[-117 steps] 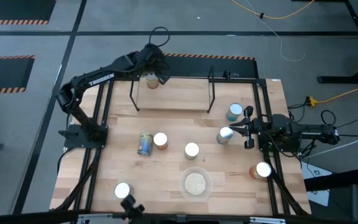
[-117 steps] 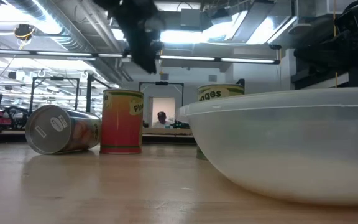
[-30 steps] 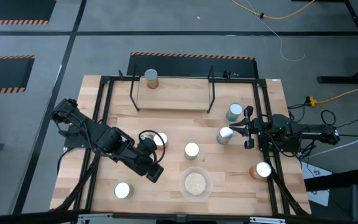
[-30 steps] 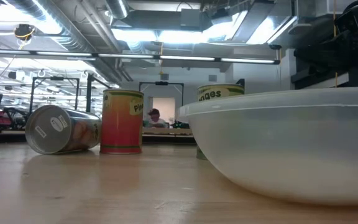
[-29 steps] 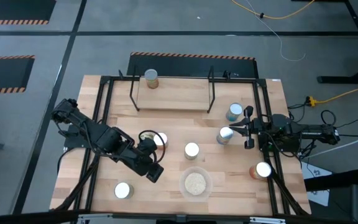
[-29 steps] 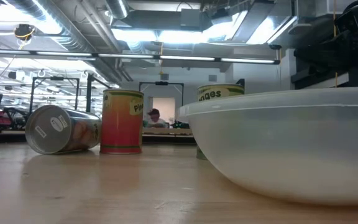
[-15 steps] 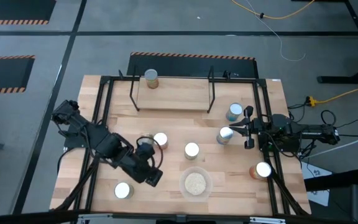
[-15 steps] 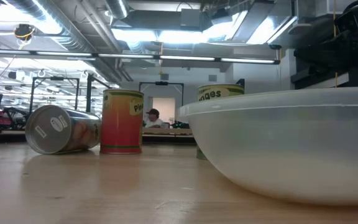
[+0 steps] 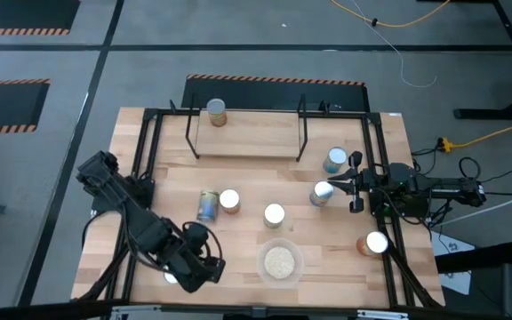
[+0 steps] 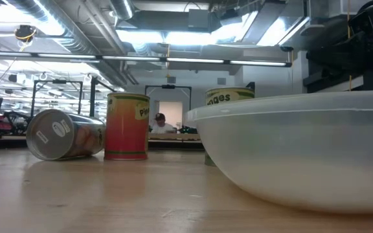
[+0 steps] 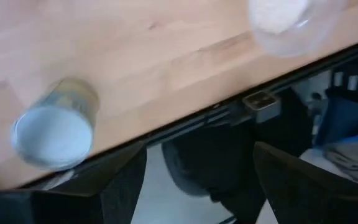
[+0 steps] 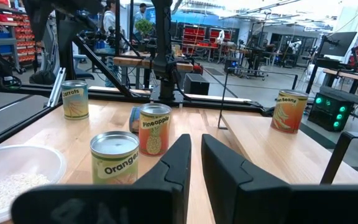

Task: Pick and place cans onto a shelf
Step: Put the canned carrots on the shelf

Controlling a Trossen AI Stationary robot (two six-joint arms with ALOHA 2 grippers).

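One can (image 9: 215, 112) stands on the shelf (image 9: 256, 135) at the far side. A can (image 9: 207, 206) lies on its side at mid-table beside an upright one (image 9: 229, 201). More cans (image 9: 274, 214) stand at the middle and right (image 9: 334, 160). My left gripper (image 9: 204, 267) is open and empty at the near-left, beside a can (image 11: 55, 134) that stands by the table's near edge. My right gripper (image 9: 343, 183) is shut and empty at the right, pointing at a can (image 9: 321, 193).
A clear bowl of pale grains (image 9: 279, 261) stands near the front edge, just right of my left gripper. Another can (image 9: 373, 243) stands at the near right. The black frame rails (image 9: 149, 151) run along both table sides. People show in the room beyond.
My left gripper has swung from beside the lying can toward the table's near edge, and now hangs over the near-left can and the front edge. The cans have not moved.
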